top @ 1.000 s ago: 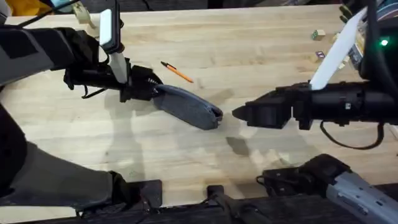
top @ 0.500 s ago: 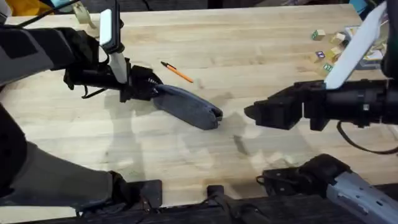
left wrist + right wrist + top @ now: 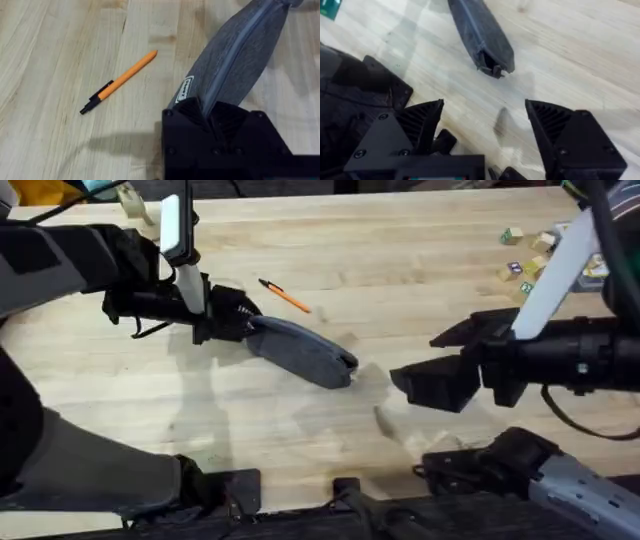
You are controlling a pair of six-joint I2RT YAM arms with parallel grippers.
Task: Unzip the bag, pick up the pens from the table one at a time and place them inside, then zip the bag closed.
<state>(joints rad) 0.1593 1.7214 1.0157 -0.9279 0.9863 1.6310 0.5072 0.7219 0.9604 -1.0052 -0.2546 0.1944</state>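
Along the left side of the table (image 3: 400, 270), left gripper (image 3: 235, 320) clamped on the near end of the bag (image 3: 305, 352), jaws pinched together around the fabric just beside the zip, as seen from the left wrist. Bare planks all around the pouch on its far and near sides, with wide open wood between it and the front edge. Just beyond the bag, toward the far edge, lies one pen (image 3: 285, 296), apart from the fabric and touching nothing; orange barrel, black clip and black tip in the left wrist view (image 3: 119, 82).

Grey woven cloth on the bag (image 3: 235, 60), oblong, angled across the planks, a darker zip line running along its length. Small pale tag sewn by the clamped end, lettering too small to read. Far end of the bag (image 3: 482, 35) gaping slightly in the right wrist view, a dark slot with the zip pull at the lip; cannot tell how far along the zip stands undone.

Right of the pouch, a clear gap of bare table, then the right gripper (image 3: 400, 375) hovering above the wood, well apart from the bag, fingers (image 3: 420, 125) spread wide with nothing between them.

At the far right corner, a scatter of small coloured blocks (image 3: 527, 265) with markings too small to read, near the table edge.
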